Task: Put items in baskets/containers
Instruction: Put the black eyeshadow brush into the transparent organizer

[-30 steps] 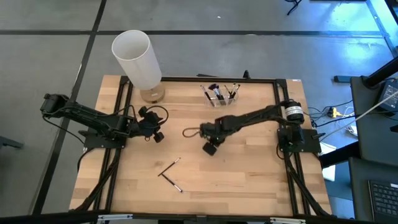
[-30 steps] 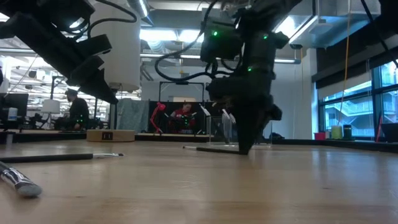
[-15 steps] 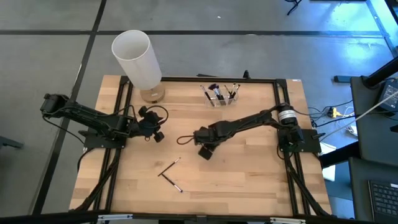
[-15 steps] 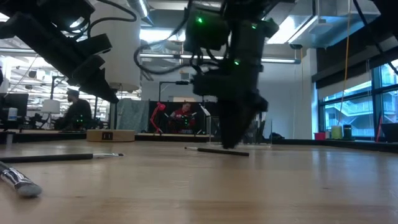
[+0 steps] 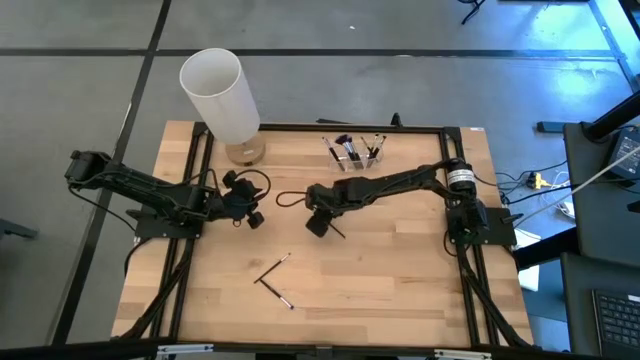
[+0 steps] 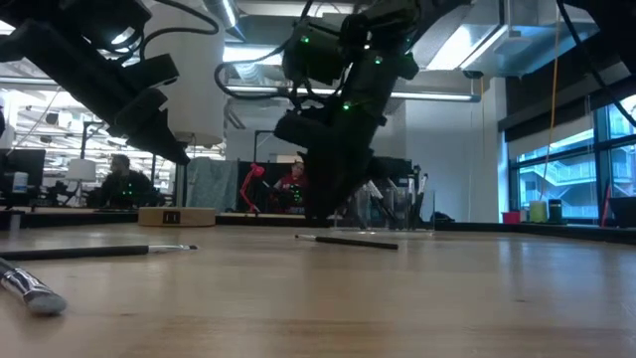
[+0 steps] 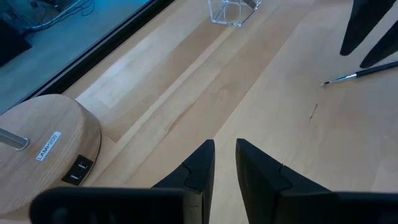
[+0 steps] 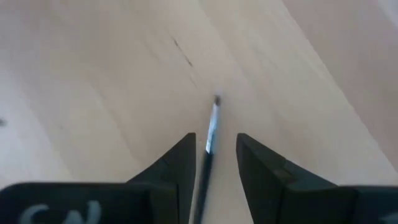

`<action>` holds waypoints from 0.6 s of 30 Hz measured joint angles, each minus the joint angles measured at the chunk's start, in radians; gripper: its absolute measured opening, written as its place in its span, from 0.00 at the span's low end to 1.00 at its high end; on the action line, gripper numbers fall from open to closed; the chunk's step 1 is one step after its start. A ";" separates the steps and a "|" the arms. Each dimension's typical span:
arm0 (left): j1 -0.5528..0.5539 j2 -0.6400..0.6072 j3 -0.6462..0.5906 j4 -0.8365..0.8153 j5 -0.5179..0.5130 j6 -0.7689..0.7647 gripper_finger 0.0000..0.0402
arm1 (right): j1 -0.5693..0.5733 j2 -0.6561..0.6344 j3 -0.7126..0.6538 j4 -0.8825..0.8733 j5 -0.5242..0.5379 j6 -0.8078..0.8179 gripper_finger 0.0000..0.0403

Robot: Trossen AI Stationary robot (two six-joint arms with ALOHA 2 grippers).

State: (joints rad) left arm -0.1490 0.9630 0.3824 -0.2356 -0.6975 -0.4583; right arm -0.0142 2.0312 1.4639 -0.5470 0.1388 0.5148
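Observation:
A thin black brush (image 8: 211, 124) lies flat on the wooden table (image 5: 400, 290), also seen in the low view (image 6: 348, 241) and the high view (image 5: 336, 230). My right gripper (image 8: 214, 146) hovers open just above it, one finger to each side of the handle, clear of it; it shows mid-table (image 5: 315, 224). Two more brushes (image 5: 272, 271) lie crossed nearer the front edge. The clear organizer (image 5: 356, 153) stands at the far edge with several brushes upright in it. My left gripper (image 7: 225, 155) waits at the left (image 5: 252, 217), slightly open with nothing between its fingers.
A tall white cylinder (image 5: 220, 92) stands on a round wooden base (image 7: 43, 143) at the far left corner. In the low view a long black brush (image 6: 99, 251) and a silver-ferruled one (image 6: 30, 290) lie near the camera. People sit in the room behind.
My right gripper has opened and risen off the table, moving toward the left and far edges and tipping less steeply. The brush it stood on stays flat on the table in about the same place.

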 joint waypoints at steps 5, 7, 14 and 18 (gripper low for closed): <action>0.000 0.000 0.000 0.000 0.000 0.000 0.15 | -0.003 0.029 0.001 0.034 -0.002 -0.023 0.29; 0.000 0.000 0.000 0.000 0.000 0.000 0.15 | -0.005 0.054 0.001 0.020 -0.015 -0.022 0.29; 0.000 0.000 0.000 0.000 0.000 0.000 0.15 | -0.008 0.117 0.008 0.006 -0.120 -0.003 0.28; 0.000 0.000 0.000 0.000 0.000 0.000 0.15 | -0.006 0.120 0.008 -0.010 -0.111 0.002 0.23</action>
State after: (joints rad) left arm -0.1490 0.9630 0.3824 -0.2359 -0.6979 -0.4580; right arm -0.0203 2.1509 1.4723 -0.5568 0.0275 0.5171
